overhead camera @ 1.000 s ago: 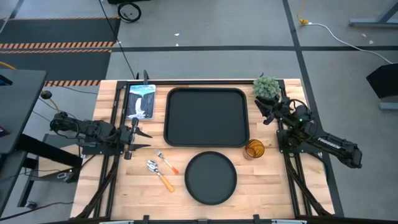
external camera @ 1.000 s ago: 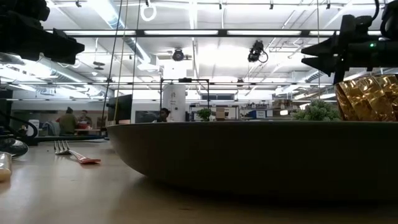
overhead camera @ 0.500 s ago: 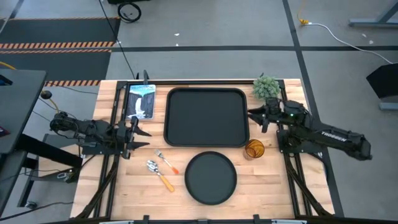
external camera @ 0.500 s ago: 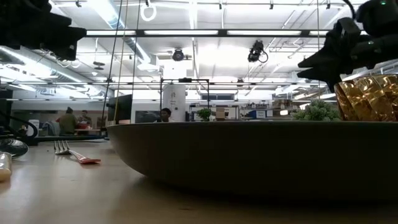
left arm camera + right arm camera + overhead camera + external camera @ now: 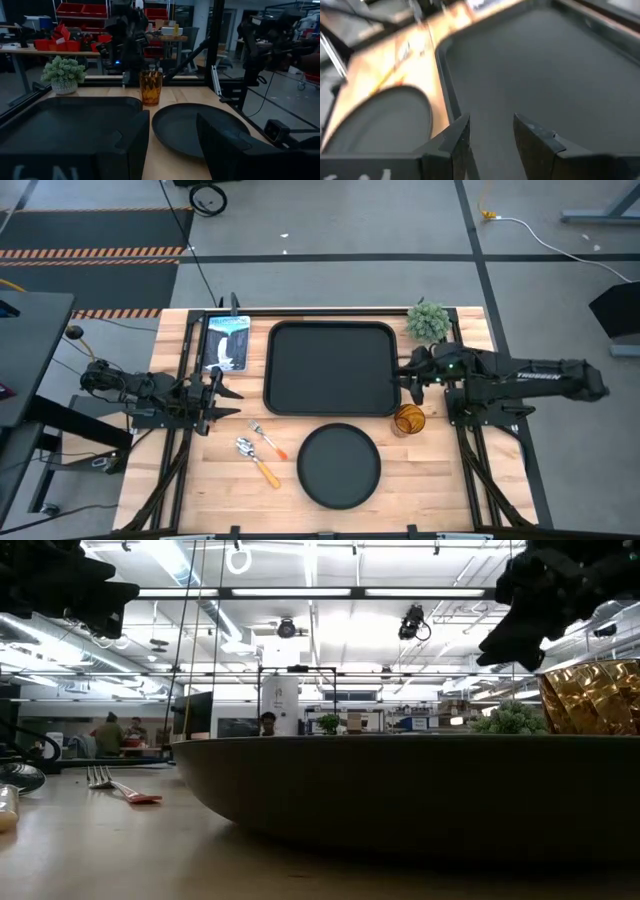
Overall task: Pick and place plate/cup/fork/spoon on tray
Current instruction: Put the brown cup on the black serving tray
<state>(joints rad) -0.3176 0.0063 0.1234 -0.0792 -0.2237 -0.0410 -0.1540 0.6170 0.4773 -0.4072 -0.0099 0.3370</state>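
Note:
The black tray (image 5: 332,368) lies at the table's middle far side. The round black plate (image 5: 338,466) lies flat on the table near of it. The amber cup (image 5: 408,420) stands upright by the tray's near right corner. The fork (image 5: 266,438) and spoon (image 5: 256,462) lie on the table left of the plate. My right gripper (image 5: 404,378) is open and empty above the tray's right rim, just far of the cup; its wrist view (image 5: 492,135) looks down on the tray (image 5: 545,60) and plate (image 5: 375,125). My left gripper (image 5: 222,395) is open and empty left of the tray.
A small green potted plant (image 5: 428,320) stands at the far right corner, behind my right arm. A printed card (image 5: 227,342) lies left of the tray. Black frame rails run along the table's left and right sides.
My right gripper has swung from beside the plant toward the table's left and near edges, ending over the tray's right rim close to the cup. Its arm has turned to lie level across the table's right side. Nothing on the table has moved.

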